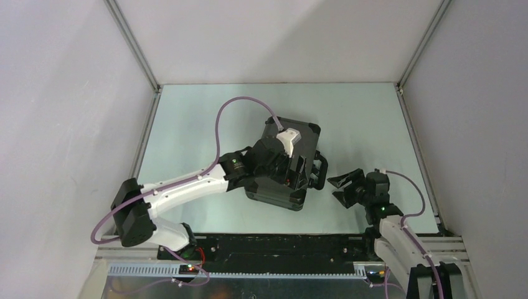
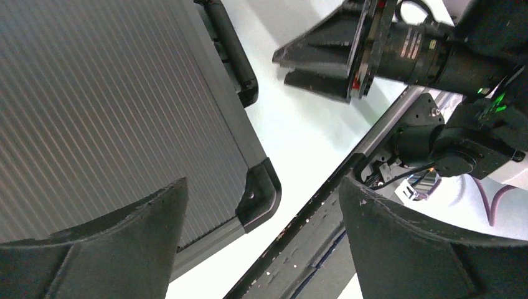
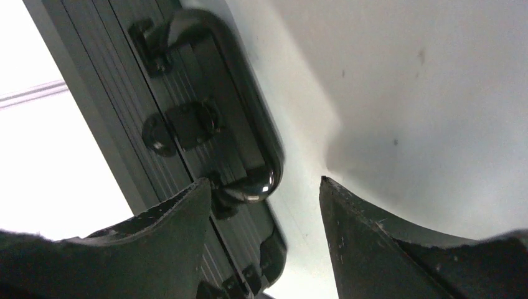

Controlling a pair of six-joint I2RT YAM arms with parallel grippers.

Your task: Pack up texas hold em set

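One case [image 1: 277,194] at the table's [image 1: 361,118] centre, with one handle [image 1: 320,169] on its 3 o'clock side. Two arms: left arm [image 1: 180,187], right arm [image 1: 398,233]. Two grippers: left gripper [image 2: 263,184] over the case, right gripper [image 1: 341,188] at the case's 4 o'clock.

Overhead view was evenly lit from above, soft and a bit dim. Broad diagonal shade lay across the back wall [image 1: 274,37]. The case [image 1: 283,163] read dark grey, its edges still visible.

Left wrist view: case ribbing was sharp. The left gripper's [image 2: 263,187] fingers [image 2: 124,249] were close and soft, and the table [image 2: 299,124] beyond them was blown out.

Right wrist view: white burnout up and left of the right gripper [image 3: 264,182]. A glare spot sat on the handle [image 3: 272,163], a soft shadow lay just ahead of the fingertips, and there was mild blur throughout.
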